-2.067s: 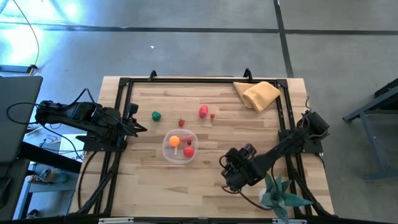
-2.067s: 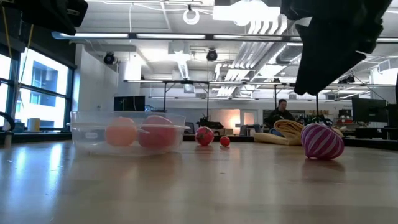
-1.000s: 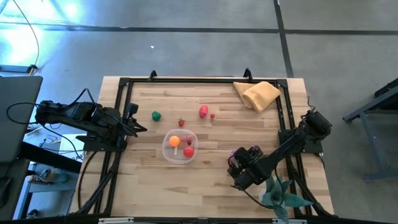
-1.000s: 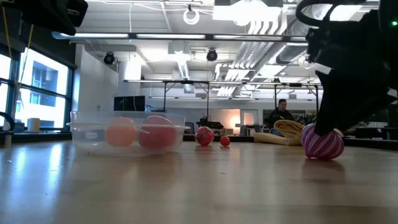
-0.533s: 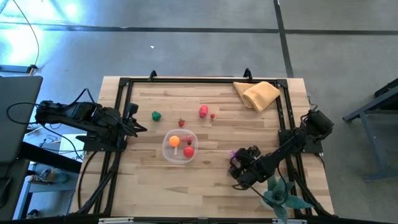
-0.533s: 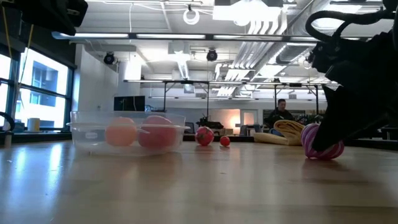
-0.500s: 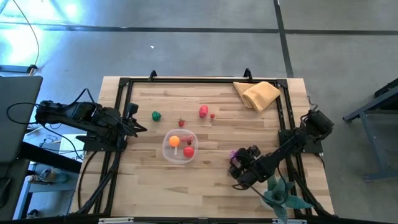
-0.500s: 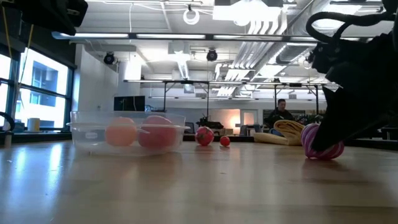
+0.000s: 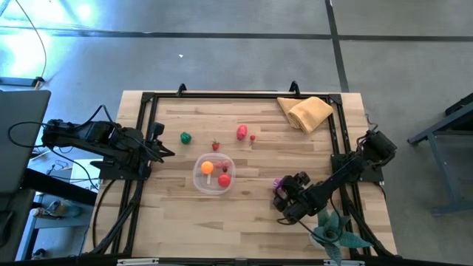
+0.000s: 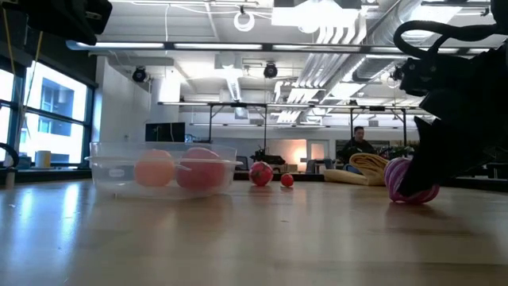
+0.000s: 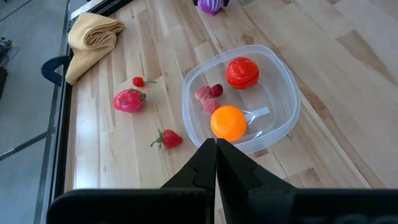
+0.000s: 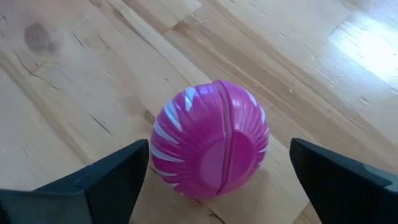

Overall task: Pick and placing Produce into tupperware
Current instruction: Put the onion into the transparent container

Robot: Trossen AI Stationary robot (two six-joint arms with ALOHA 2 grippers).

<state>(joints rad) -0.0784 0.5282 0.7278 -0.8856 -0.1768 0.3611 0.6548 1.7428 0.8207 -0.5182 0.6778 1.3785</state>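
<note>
A purple-and-white striped ball point(image 12: 208, 146) rests on the table, right of the middle point(image 9: 277, 182). My right gripper point(image 12: 216, 163) is open and low over it; its fingers point(image 12: 93, 180) stand on either side of the ball with a gap to each. In the low view the gripper point(image 10: 444, 159) hides the ball's right part point(image 10: 401, 181). The clear round tupperware point(image 9: 213, 174) holds an orange ball point(image 11: 228, 122), a red tomato point(image 11: 242, 71) and small pink pieces. My left gripper point(image 11: 216, 155) is shut and empty at the table's left edge point(image 9: 166, 153).
Loose on the table beyond the tupperware lie a green piece point(image 9: 185, 137), a strawberry point(image 9: 216, 145), a pink-red fruit point(image 9: 242, 132) and a small red cherry point(image 9: 253, 137). A tan cloth point(image 9: 305, 111) lies at the far right corner. A teal spiky plant point(image 9: 332, 230) stands at the near right.
My right gripper has come down from above the purple ball to stand around it, shifting a little toward the table's right edge. The ball has stayed where it was.
</note>
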